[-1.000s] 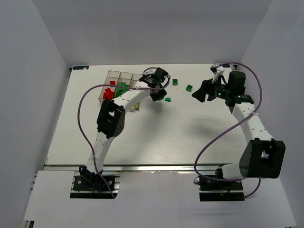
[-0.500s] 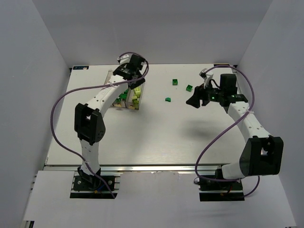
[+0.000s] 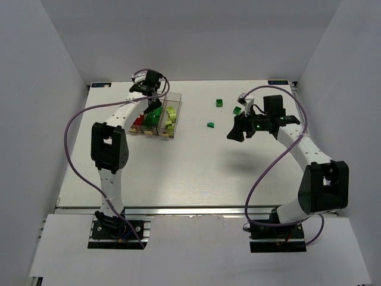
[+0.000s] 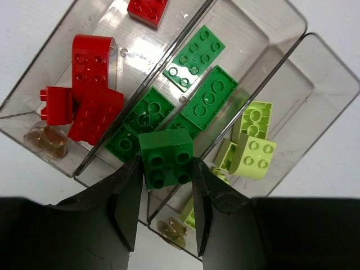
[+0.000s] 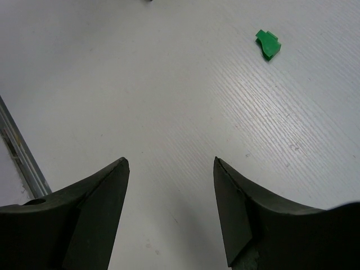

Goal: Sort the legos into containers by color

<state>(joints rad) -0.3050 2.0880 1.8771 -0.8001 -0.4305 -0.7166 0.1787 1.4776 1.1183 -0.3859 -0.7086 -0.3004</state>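
My left gripper is shut on a dark green lego and holds it over the containers. The brick hangs above the end of the middle bin, near the wall it shares with the pale-green bin. Red legos lie in the left bin, dark green ones in the middle, and pale yellow-green ones in the right. My right gripper stands open above bare table, its jaws empty. Three green legos lie loose on the table.
The one loose green brick in the right wrist view lies ahead of the open jaws, to the upper right. White walls enclose the table on three sides. A metal rail runs along the near edge.
My left arm has swung left from beside the loose bricks to above the containers, carrying the dark green brick. My right gripper has moved left and a little nearer, towards the loose bricks.
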